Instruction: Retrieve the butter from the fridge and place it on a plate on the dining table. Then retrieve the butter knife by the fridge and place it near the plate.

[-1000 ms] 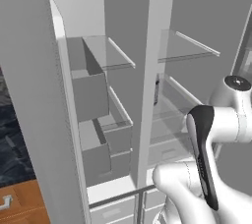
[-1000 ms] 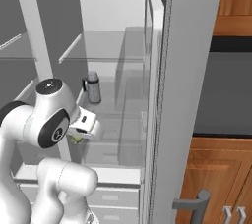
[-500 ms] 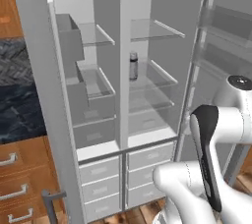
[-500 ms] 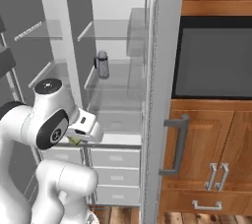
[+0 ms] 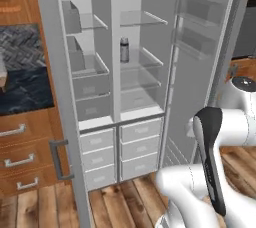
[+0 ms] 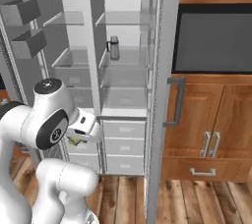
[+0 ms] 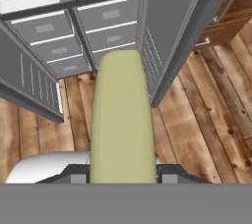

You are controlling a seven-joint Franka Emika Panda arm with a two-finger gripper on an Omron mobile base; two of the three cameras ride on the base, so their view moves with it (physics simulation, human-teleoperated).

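So the base has backed off from the fridge [image 5: 120,72] over the last second: a moment ago the shelves were right up in the cameras' faces, and now both open doors, the white drawers [image 5: 122,147] at the bottom and the wood floor [image 6: 197,198] all fit in the picture. I read that as the whole rig rolling back, not anything in the fridge moving. For the task, it looks to me like the retrieve part is done and the carry to the dining table is starting; the plate isn't anywhere I can spot yet. The butter [image 7: 122,120] is out of the fridge and in the gripper [image 7: 122,176], pale yellow stick poking forward from between the two dark fingers [image 7: 74,171], which are closed snug against its sides. The hand view is where you really get that, with the stick running up the middle over the floor and the drawers. From the right base view you just catch a little yellowish bit [image 6: 75,141] under the white hand, tucked low by the arm. The left base view adds the grey can [image 5: 124,50] standing on a middle shelf, plus the blue-black counter [image 5: 25,89] off to the left.
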